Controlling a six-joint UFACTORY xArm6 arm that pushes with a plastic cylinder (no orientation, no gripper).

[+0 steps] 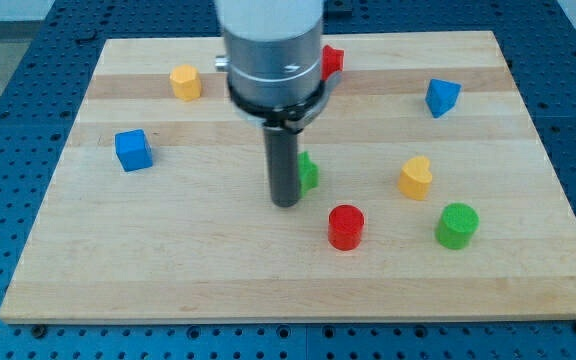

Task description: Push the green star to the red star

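My tip (pixel 286 203) is touching the green star (pixel 308 172) from the view's bottom-left, lining up a push toward the red star (pixel 332 61), partly hiding behind the arm. No fingers: rod only.

Green star (pixel 309 172); red star (pixel 332 61); pale wooden board (pixel 218 260).

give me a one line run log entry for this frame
my tip touching green star's left | red star at top, partly hidden | stars apart
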